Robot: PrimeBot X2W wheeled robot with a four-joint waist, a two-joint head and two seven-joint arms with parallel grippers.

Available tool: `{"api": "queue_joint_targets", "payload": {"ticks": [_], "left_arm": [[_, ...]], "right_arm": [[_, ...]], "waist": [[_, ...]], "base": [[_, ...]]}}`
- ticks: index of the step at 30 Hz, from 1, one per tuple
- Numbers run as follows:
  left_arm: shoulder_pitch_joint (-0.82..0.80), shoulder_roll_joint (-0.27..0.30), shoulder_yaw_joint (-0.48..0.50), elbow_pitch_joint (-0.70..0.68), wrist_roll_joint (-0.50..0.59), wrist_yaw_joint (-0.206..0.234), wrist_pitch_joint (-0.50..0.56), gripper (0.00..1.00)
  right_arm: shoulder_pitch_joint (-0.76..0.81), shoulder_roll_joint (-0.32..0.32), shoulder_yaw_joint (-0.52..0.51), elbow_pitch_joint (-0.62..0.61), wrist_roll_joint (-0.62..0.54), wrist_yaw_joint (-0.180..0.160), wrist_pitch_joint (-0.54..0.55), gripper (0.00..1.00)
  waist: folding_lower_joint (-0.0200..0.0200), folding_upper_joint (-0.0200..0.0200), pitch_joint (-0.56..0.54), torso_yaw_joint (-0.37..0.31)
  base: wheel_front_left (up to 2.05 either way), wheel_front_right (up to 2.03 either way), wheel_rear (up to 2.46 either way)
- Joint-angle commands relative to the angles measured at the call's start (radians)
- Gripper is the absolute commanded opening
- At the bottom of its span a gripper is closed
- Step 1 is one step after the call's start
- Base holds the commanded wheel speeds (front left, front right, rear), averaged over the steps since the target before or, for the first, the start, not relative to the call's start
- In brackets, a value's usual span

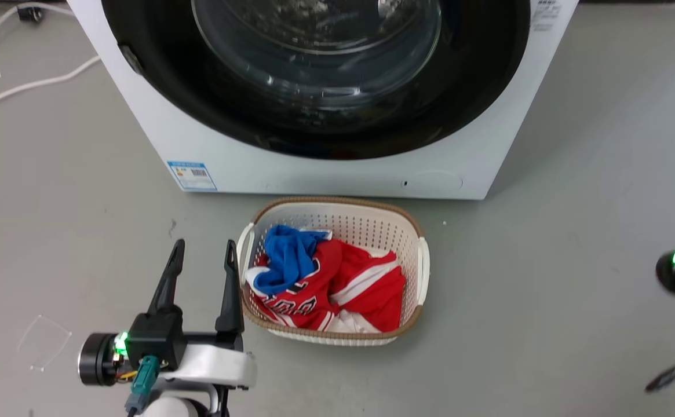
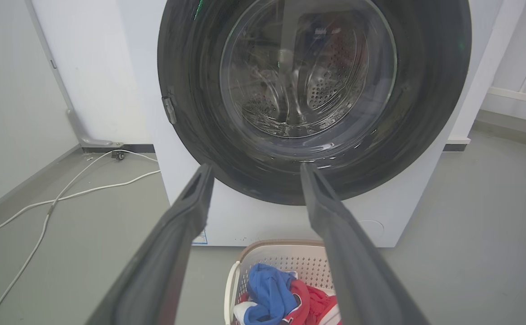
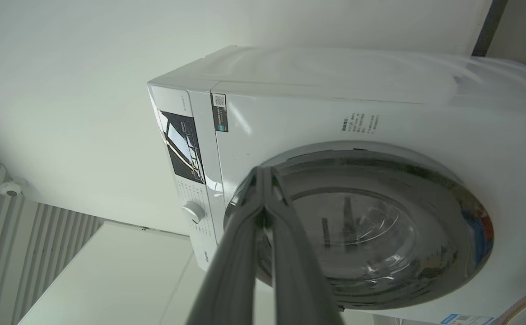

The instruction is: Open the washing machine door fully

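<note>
Grippers: left gripper (image 1: 204, 249) wide open, empty, hovering beside basket (image 1: 337, 202) | right gripper (image 3: 263, 174) fingers pressed together, gripping nothing, tips before door (image 3: 380, 158) rim | door slightly ajar on white machine (image 1: 157, 116), above basket | right wrist view adds control panel (image 3: 181, 149), knob (image 3: 193, 211) | left wrist view adds drum (image 2: 330, 81) behind glass | grey floor (image 1: 575, 260), white cable (image 1: 24, 87) left

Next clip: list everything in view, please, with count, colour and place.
Machine: one, white, on floor.
Door: one, black rim, clear glass, slightly ajar on machine front.
Basket: one, cream, brown rim, floor before machine.
Clothes: one pile, red and blue, in basket.
Cables: two, white, floor left of machine.
Sticker: one, blue, machine's lower left.
Left gripper: one, dark, open, beside basket.
Right gripper: one, dark, shut, pointed at door.
</note>
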Motion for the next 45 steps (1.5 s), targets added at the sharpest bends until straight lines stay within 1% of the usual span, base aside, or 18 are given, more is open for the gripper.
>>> {"api": "queue_joint_targets", "payload": {"ticks": [1, 6, 11, 17, 21, 34, 39, 45], "left_arm": [[-0.023, 0.0, 0.0, -0.006, 0.009, -0.004, -0.003, 1.0], [-0.071, 0.0, -0.003, -0.028, 0.007, -0.003, -0.003, 1.0], [-0.118, 0.0, -0.01, -0.055, 0.002, -0.001, -0.003, 1.0], [-0.177, 0.0, -0.019, -0.072, -0.001, -0.008, -0.003, 1.0], [-0.205, 0.0, -0.028, -0.078, -0.003, -0.009, -0.003, 1.0], [-0.239, 0.0, -0.041, -0.087, -0.02, 0.003, -0.003, 1.0], [-0.241, 0.0, -0.041, -0.085, -0.027, 0.008, -0.003, 1.0], [-0.227, 0.0, -0.033, -0.077, -0.025, 0.01, -0.003, 1.0]], "right_arm": [[-0.057, -0.019, -0.007, 0.027, 0.012, 0.0, 0.016, 0.0], [-0.245, -0.101, 0.009, 0.142, -0.001, 0.0, 0.089, 0.0], [-0.438, -0.184, 0.077, 0.262, -0.053, 0.0, 0.152, 0.0], [-0.677, -0.234, 0.159, 0.383, -0.094, 0.0, 0.218, 0.0], [-0.793, -0.246, 0.219, 0.439, -0.143, 0.0, 0.245, 0.0], [-0.998, -0.198, 0.361, 0.548, -0.253, 0.0, 0.315, 0.0], [-1.013, -0.188, 0.401, 0.566, -0.277, 0.0, 0.361, 0.0], [-0.962, -0.196, 0.405, 0.557, -0.272, 0.0, 0.386, 0.0]], "waist": [[-0.0001, 0.0, 0.045, 0.008], [-0.0001, 0.0, 0.123, 0.026], [-0.0001, 0.0, 0.214, 0.034], [-0.0001, 0.0, 0.316, 0.043], [-0.0001, 0.0, 0.359, 0.054], [-0.0001, 0.0, 0.422, 0.076], [-0.0001, 0.0, 0.423, 0.082], [-0.0001, 0.0, 0.394, 0.077]], "base": [[0.0, 0.0, 0.0], [0.0, 0.0, 0.0], [0.0, 0.0, 0.0], [0.0, 0.0, 0.0], [0.0, 0.0, 0.0], [0.0, 0.0, 0.0], [0.0, 0.0, 0.0], [0.0, 0.0, 0.0]]}}
